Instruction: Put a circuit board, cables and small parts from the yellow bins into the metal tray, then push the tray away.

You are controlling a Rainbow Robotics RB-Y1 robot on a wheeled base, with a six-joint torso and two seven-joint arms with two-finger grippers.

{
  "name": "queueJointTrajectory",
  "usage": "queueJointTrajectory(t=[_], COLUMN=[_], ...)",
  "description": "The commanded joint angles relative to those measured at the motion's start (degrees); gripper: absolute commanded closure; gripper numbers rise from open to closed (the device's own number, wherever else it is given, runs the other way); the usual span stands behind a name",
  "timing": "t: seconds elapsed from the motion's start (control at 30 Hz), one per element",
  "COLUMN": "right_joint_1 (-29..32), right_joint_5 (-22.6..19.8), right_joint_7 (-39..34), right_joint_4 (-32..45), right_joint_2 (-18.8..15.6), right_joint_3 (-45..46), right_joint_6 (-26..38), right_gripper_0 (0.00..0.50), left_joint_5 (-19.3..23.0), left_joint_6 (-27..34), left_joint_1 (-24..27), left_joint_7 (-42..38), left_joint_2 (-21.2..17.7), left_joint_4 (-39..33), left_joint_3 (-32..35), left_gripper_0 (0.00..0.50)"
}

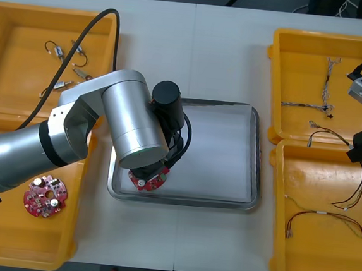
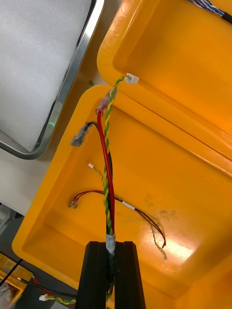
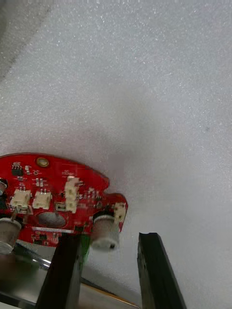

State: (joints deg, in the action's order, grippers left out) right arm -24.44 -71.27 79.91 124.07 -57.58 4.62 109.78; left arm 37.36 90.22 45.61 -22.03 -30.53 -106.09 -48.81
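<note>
A round red circuit board [image 1: 146, 182] [image 3: 63, 203] lies on the white inside of the metal tray [image 1: 255, 155], at its near left corner. My left gripper [image 1: 150, 174] [image 3: 110, 270] stands open right over it, one finger in front of the board's edge and the other clear of it. At the right edge of the table, my right gripper [image 2: 110, 248] is shut on a cable with a red lead, a black lead and a twisted green and yellow pair. It holds the cable up above the near right yellow bin [image 1: 273, 245] [image 2: 58, 203].
A second circuit board [image 1: 46, 195] rests in the near left bin [image 1: 70, 240]. Small metal parts [image 1: 68, 53] lie in the far left bin. Cables [image 1: 325, 85] are in the far right bin, and another red cable [image 1: 316, 216] [image 2: 121, 200] is in the near right one.
</note>
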Motion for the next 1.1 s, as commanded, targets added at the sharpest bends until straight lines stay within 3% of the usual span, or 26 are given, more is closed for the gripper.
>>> queueJointTrajectory(t=[0.03, 0.1, 0.33, 0.47, 0.57, 0.67, 0.7, 0.77, 0.8, 0.87, 1.1], right_joint_1=[-1.7, -1.7, -1.7, -1.7, -1.7, -1.7, -1.7, -1.7, -1.7, -1.7, -4.9], right_joint_5=[0.3, 0.3, 0.3, 0.3, 0.3, 0.3, 0.3, 0.3, 0.3, 0.3, -0.1], right_joint_7=[1.1, 1.1, 1.1, 1.1, 1.1, 1.1, 1.1, 1.1, 1.1, 1.1, 1.7], right_joint_4=[1.3, 1.3, 1.3, 1.3, 1.3, 1.3, 1.3, 1.3, 1.3, 1.3, 0.4], right_joint_2=[-0.8, -0.8, -0.8, -0.8, -0.8, -0.8, -0.8, -0.8, -0.8, -0.8, -0.9], right_joint_3=[1.4, 1.4, 1.4, 1.4, 1.4, 1.4, 1.4, 1.4, 1.4, 1.4, -3.4], right_joint_6=[0.2, 0.2, 0.2, 0.2, 0.2, 0.2, 0.2, 0.2, 0.2, 0.2, 0.2], right_gripper_0=[0.5, 0.5, 0.5, 0.5, 0.5, 0.5, 0.5, 0.5, 0.5, 0.5, 0.5], left_joint_5=[-1.1, -1.2, -0.1, 7.1, 15.3, 20.5, 24.3, 27.6, 27.6, 30.2, 30.3], left_joint_6=[-0.8, -0.8, 2.1, 4.5, 6.7, 7.8, 8.7, 10.2, 10.2, 12.3, 13.1], left_joint_1=[1.2, 1.3, 3.3, 6.1, 9.2, 11.3, 12.6, 13.8, 13.8, 14.2, 14.2], left_joint_7=[0.9, 0.7, 0.9, 0.9, 1.4, 1.9, 3.7, 6.0, 6.0, 10.3, 23.4], left_joint_2=[1.0, 0.7, -2.3, -6.6, -12.1, -16.0, -19.1, -22.2, -22.2, -25.8, -33.2], left_joint_4=[-0.6, -0.7, -4.9, -9.6, -13.1, -14.7, -15.2, -15.2, -15.2, -14.1, -8.8], left_joint_3=[-0.7, -0.7, -0.2, 3.1, 6.8, 9.5, 11.8, 14.4, 14.4, 18.2, 21.7], left_gripper_0=[0.03, 0.0, 0.0, 0.0, 0.0, 0.0, 0.0, 0.0, 0.0, 0.0, 0.0])
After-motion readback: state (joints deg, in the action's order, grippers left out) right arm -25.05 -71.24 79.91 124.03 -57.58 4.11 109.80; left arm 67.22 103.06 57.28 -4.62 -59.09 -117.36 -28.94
